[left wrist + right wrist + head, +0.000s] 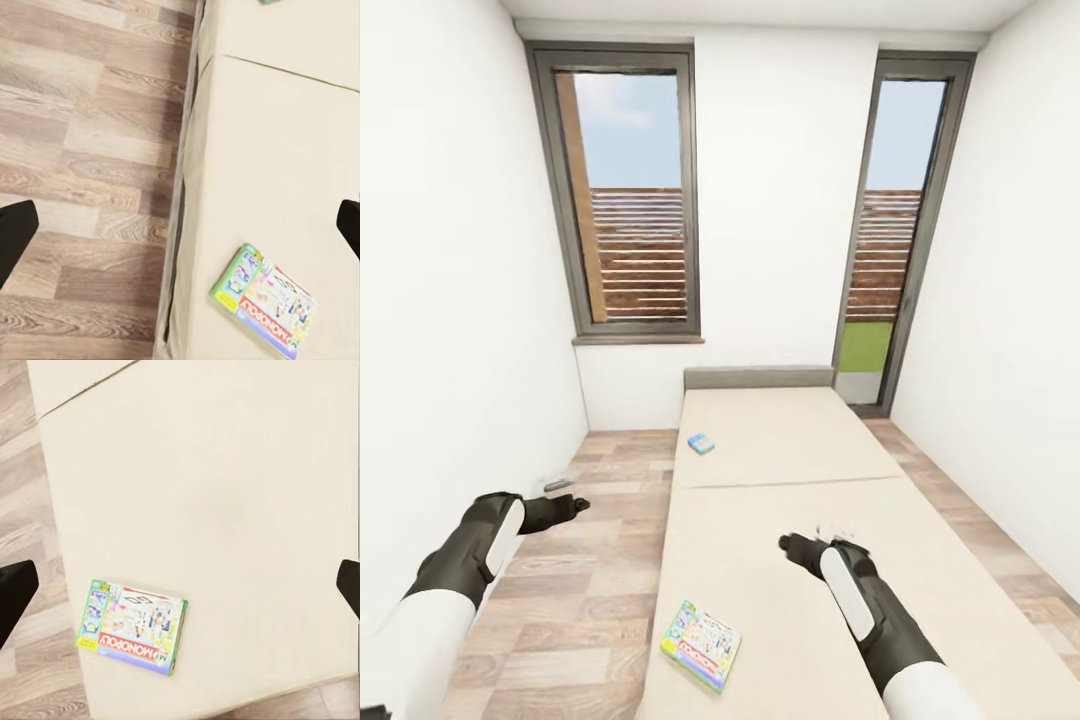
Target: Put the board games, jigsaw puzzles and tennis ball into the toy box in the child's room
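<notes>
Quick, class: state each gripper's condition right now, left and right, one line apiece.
Left gripper: open, holding nothing.
Right gripper: open, holding nothing, above the bed.

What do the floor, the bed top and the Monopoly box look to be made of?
Floor: wood planks, matt, with visible grain and seams. Bed: plain beige mattress, probably fabric or foam; no weave shows, only one seam across. Monopoly box: likely printed cardboard, flat, with bright artwork and a slight sheen.

Head view from standing height, facing along the bed [800, 470] toward two windows, left wrist view looking steeply down over floor [90, 150] and mattress edge, right wrist view likewise, seemingly higher, both sharing the white-green board game [264, 300] [133, 625]
</notes>
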Controlling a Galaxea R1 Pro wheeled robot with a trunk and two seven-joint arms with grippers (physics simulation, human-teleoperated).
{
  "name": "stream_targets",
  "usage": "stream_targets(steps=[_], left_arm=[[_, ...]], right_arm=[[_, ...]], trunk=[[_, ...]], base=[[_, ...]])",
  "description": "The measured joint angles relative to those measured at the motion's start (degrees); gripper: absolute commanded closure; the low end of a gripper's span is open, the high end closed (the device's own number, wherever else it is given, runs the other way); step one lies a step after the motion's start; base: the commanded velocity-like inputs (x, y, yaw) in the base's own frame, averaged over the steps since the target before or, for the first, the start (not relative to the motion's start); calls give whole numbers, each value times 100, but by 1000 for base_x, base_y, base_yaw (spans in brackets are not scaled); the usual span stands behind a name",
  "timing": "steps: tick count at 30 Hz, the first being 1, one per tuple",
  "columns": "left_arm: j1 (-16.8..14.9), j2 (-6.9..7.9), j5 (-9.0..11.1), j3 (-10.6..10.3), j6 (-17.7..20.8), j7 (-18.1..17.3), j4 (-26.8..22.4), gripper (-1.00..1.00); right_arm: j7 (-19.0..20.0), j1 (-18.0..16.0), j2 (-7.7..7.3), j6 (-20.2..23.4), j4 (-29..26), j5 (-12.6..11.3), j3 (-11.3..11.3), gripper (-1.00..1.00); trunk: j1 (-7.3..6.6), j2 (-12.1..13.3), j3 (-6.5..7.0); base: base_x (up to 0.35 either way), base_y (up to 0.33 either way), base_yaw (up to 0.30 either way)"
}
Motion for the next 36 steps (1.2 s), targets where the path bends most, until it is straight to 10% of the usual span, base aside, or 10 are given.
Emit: stream_targets(steps=[11, 36], left_arm=[[-6, -119, -43, -18, -709, 789, 578, -100], [-14, -285, -36, -317, -674, 829, 533, -100]], right_arm=[[-1363, -441, 436, 66, 709, -13, 722, -100], [-1478, -471, 480, 148, 689, -14, 907, -100]], trunk=[[2, 0, 0], [2, 0, 0]], base=[[62, 0, 0], [-53, 25, 0]])
